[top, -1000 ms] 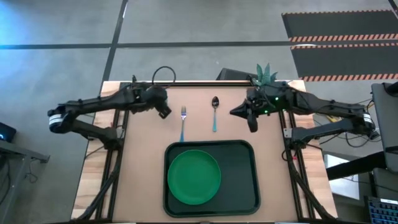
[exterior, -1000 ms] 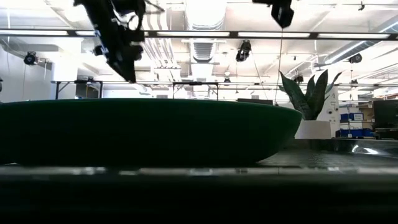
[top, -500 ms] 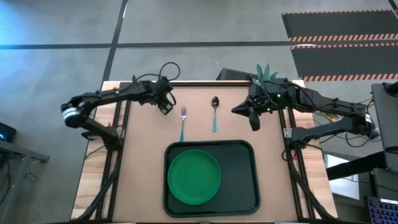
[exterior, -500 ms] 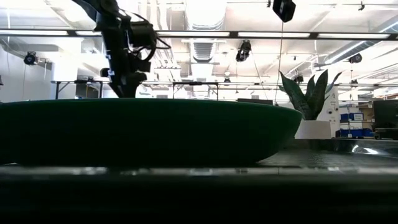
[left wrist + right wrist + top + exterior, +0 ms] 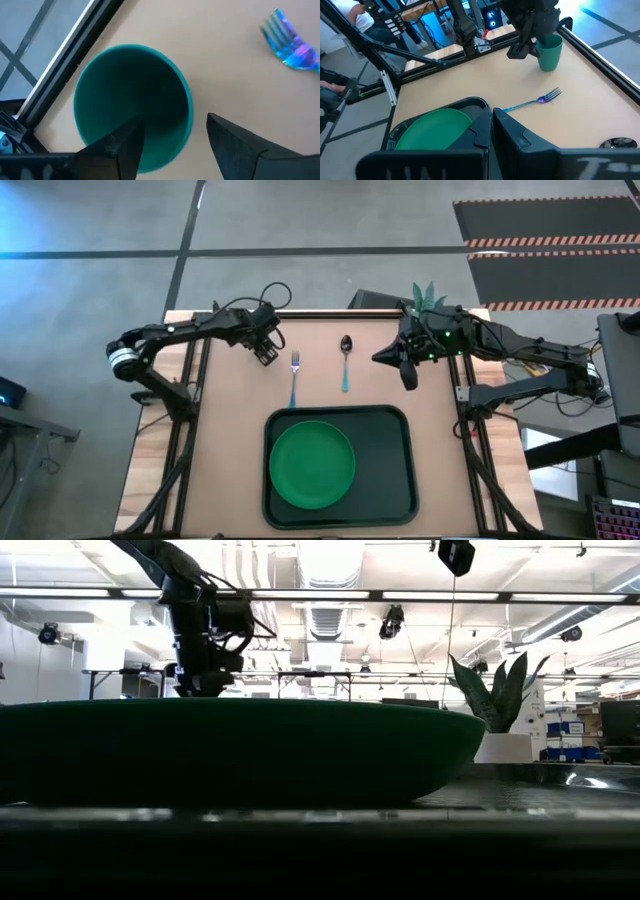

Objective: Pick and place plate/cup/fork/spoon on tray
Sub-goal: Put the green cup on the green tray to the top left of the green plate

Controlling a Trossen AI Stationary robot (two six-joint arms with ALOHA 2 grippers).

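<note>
While the plate [image 5: 311,463] is already seated in the left half of the tray [image 5: 390,470] at lower centre of the high view, the cup [image 5: 132,102] is not yet collected. It is seen upright on the bare table [image 5: 230,430] in the left wrist view, near the rail, with the left gripper [image 5: 266,350] poised directly over it. The fingers [image 5: 120,147] are partly open and straddle the rim, one over the cup's mouth and one outside its wall, evidently so that the wall can be pinched. Nothing is gripped yet. The cup is shown as a small plain green cylinder with a dark hollow. The fork [image 5: 295,375] and the spoon [image 5: 345,360] are laid side by side at upper centre of the high view. The right gripper [image 5: 405,375] is held closed and empty beside the spoon.
</note>
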